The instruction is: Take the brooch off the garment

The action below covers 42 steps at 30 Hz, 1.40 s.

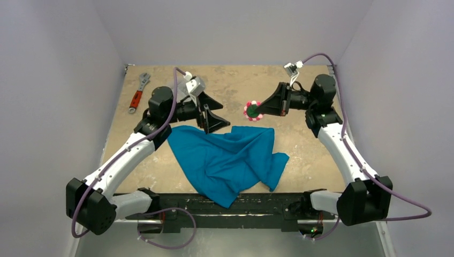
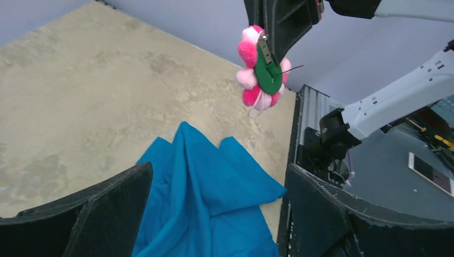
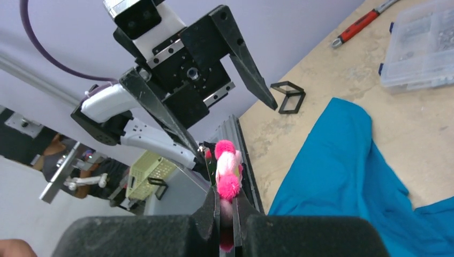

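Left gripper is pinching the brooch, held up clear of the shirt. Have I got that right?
Not quite. The right gripper, not the left, is pinching the brooch, as the right wrist view shows. The left gripper is open and holds nothing. The rest stands: the brooch is up clear of the garment.

I see open table [image 1: 309, 159] right of the shirt [image 1: 230, 160]; the left claw [image 1: 214, 112] crowds its far edge.

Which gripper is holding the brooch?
The right gripper, shut on the brooch, clear of the garment; the left gripper is open and empty.
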### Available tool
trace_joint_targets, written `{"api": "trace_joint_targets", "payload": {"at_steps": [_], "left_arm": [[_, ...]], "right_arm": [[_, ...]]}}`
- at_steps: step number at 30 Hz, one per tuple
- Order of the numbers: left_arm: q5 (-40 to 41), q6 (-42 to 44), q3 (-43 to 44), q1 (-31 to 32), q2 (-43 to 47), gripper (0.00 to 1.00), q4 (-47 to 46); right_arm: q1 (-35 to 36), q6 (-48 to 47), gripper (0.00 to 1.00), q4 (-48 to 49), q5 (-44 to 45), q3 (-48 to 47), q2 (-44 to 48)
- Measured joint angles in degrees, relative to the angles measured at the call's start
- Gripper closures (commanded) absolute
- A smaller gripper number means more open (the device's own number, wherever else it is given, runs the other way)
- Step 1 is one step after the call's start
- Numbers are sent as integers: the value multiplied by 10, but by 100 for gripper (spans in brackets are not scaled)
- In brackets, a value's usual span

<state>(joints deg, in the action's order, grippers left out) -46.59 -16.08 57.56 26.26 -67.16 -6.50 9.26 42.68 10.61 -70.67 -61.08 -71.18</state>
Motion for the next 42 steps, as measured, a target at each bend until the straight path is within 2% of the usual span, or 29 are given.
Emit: {"api": "trace_joint_targets", "payload": {"at_steps": [3,9,14,19,24,30,42], "left_arm": [[-3,-25,-34,23,1,8,-20],[2,-3,-39,49,29,33,0],[7,76,-39,27,79,54,-4],[6,156,-39,43,90,62,4],[6,238,-39,95,110,73,16],[30,299,-31,144,96,74,19],[76,384,-15,194,63,72,21]], "right_arm": [[0,37,100,33,-12,46,2],[5,31,100,0,-24,66,21],[9,-12,100,-52,-33,77,85],[11,-76,100,-140,-44,78,110],[12,-120,100,-196,-48,78,107],[23,-129,100,-201,-54,83,107],[35,-120,100,-182,-54,98,107]]}}
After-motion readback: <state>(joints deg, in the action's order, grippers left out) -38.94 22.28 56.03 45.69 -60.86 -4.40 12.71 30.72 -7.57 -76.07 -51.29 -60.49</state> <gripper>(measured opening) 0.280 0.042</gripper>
